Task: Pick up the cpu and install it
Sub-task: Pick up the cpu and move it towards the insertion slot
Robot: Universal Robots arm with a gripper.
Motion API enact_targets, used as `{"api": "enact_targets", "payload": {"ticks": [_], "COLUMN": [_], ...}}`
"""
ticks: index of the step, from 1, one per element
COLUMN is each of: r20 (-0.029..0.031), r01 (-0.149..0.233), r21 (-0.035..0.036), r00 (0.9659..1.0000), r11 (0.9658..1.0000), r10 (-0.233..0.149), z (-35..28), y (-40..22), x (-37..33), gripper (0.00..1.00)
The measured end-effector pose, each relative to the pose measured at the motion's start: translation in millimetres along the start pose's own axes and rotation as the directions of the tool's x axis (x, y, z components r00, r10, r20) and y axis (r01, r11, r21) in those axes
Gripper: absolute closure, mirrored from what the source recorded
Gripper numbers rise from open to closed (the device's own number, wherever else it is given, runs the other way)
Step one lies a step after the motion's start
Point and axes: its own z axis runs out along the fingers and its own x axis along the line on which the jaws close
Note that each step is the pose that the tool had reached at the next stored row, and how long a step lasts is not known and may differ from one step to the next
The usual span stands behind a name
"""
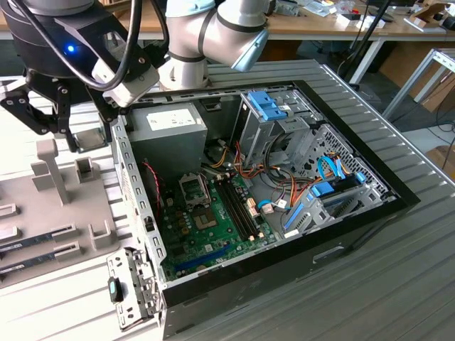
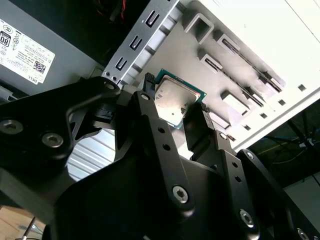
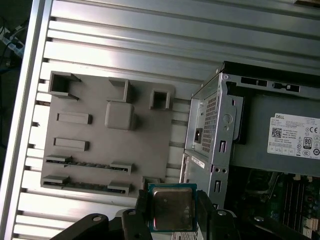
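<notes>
1. The gripper point(image 3: 172, 207) was clamped on the cpu point(image 3: 172, 209). One black finger point(image 3: 143, 206) pressed on each of two opposite edges.
2. In both wrist views the silvery lid of the cpu faced the camera, with the thin green rim showing around it. In the second wrist view the chip point(image 2: 176, 100) sat level between the fingertips point(image 2: 148, 84).
3. The cpu was held over the edge of the grey fixture tray point(image 3: 100, 145) nearest the computer case point(image 1: 284, 277). It lay just beside the case's perforated metal rear panel point(image 3: 212, 125). It was raised off the tray, but the gap could not be judged.
4. The square pad point(image 3: 120, 115) on the tray was bare and well apart from the chip.
5. Two memory sticks point(image 3: 85, 164) lay in the long slots of the tray.
6. In the exterior view the arm point(image 1: 206, 35) reached over the case's back corner, towards the exterior view's left. The gripper body point(image 1: 50, 64) hung above the tray point(image 1: 43, 206).
7. The case lay open on the ribbed aluminium table point(image 3: 150, 30). The grey power supply point(image 1: 167, 131) sat in its near corner by the gripper.
8. The cpu socket point(image 1: 193, 188) on the green motherboard point(image 1: 213, 238) stood open, with nothing seated in it.
</notes>
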Motion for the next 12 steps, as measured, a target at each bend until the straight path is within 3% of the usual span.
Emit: {"api": "enact_targets", "payload": {"ticks": [12], "r20": [0.0], "r01": [0.0], "r21": [0.0], "r00": [1.0], "r11": [1.0], "r10": [0.0], "z": [1.3], "y": [-0.8], "x": [-2.5], "gripper": [0.53]}}
